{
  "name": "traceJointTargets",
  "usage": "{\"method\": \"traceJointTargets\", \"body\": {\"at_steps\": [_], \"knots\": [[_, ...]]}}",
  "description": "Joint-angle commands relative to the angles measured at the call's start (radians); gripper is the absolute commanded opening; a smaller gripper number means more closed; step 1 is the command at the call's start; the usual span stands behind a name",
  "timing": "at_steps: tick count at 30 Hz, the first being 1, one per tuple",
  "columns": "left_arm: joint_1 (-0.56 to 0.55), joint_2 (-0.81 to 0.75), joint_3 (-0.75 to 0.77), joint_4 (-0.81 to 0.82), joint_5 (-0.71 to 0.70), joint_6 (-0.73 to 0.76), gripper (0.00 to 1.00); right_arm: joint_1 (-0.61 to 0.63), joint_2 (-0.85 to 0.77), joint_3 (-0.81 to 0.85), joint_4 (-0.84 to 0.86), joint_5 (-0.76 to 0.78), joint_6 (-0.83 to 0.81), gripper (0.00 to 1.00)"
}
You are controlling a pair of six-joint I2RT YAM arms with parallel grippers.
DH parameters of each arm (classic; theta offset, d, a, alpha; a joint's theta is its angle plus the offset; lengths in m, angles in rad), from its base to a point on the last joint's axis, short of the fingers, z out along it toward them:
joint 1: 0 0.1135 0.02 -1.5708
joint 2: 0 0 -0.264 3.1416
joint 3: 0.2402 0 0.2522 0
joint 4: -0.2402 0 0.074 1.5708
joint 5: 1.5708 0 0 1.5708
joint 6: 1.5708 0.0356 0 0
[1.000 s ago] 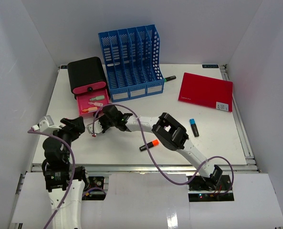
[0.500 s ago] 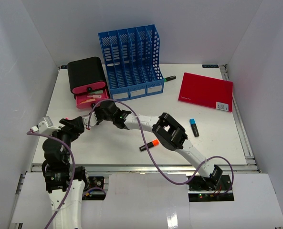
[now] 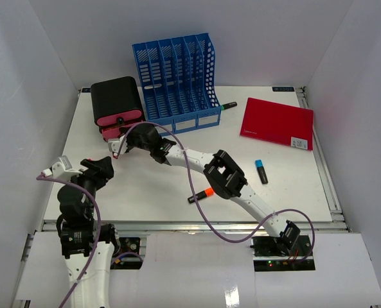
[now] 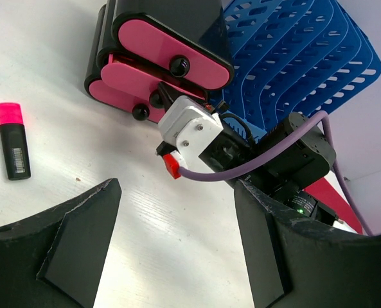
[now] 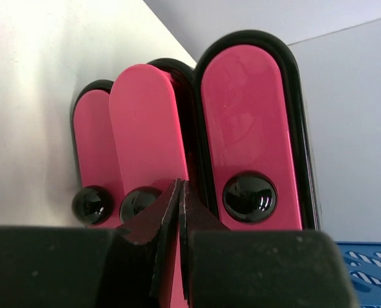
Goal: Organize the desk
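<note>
Glossy pink oval drawers [image 5: 248, 115], flat white desk [image 3: 151, 192]

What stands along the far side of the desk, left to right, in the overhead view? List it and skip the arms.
Black and pink drawer box → blue file rack → green marker → red notebook.

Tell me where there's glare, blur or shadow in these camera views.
Right wrist: glare spots on the black knobs and glossy pink drawer fronts; the right fingers are nearly black, without detail. Left wrist: the left fingers are dark, the highlighter sharp. Top: even light, faint shadows on the desk.
</note>
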Motion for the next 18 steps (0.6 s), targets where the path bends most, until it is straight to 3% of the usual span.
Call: {"method": "traceJointTargets", "body": {"at_steps": [1, 12, 18], "knots": [[-0.002, 0.034, 0.013, 0.007, 0.016, -0.005, 0.82, -0.046, 0.040, 0.028, 0.032, 0.012, 0.054, 0.08], [-0.001, 0.176, -0.052, 0.108, 0.190, -0.100, 0.82, -0.102, -0.016, -0.034, 0.044, -0.011, 0.132, 0.08], [-0.002, 0.254, -0.059, 0.149, 0.216, -0.129, 0.82, -0.107, -0.146, -0.161, -0.004, -0.141, 0.227, 0.08]]}}
